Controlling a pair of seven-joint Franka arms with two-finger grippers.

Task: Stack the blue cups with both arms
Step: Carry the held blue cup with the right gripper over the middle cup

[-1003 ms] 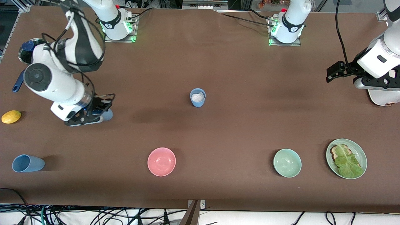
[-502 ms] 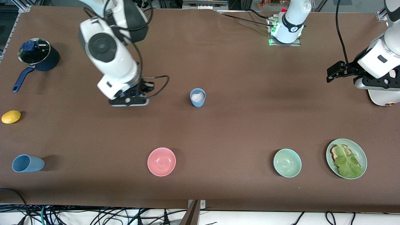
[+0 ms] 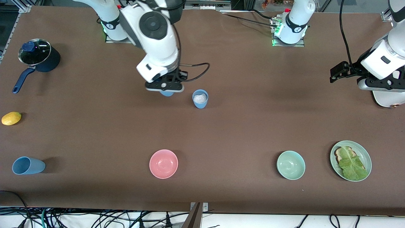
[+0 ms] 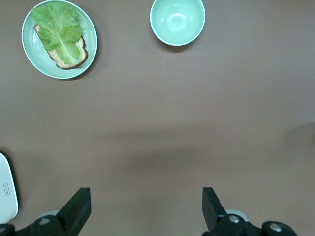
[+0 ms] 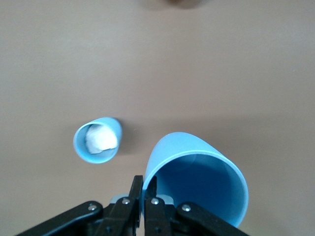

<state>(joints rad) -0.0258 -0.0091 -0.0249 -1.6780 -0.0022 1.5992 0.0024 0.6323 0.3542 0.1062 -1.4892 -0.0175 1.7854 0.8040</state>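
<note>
My right gripper [image 3: 164, 87] is shut on the rim of a light-blue cup [image 3: 166, 93], one finger inside the wall and one outside [image 5: 146, 184]. The held cup [image 5: 197, 182] hangs mouth-up over the table, just beside a second blue cup [image 3: 200, 98] on the side toward the right arm's end. That second cup [image 5: 97, 140] stands upright at mid-table with something white in it. A third blue cup [image 3: 28, 165] stands upright near the front edge at the right arm's end. My left gripper [image 3: 335, 74] waits open over its own end, nothing between its fingers [image 4: 146, 196].
A pink bowl [image 3: 163, 163], a green bowl [image 3: 290, 165] and a green plate [image 3: 367, 155] with toast and lettuce sit along the front. A dark blue lidded pot [image 3: 39, 58] and a lemon [image 3: 11, 118] lie at the right arm's end.
The right arm has carried its cup from the right arm's end of the table toward the middle, up beside the filled cup. The left arm has not moved.
</note>
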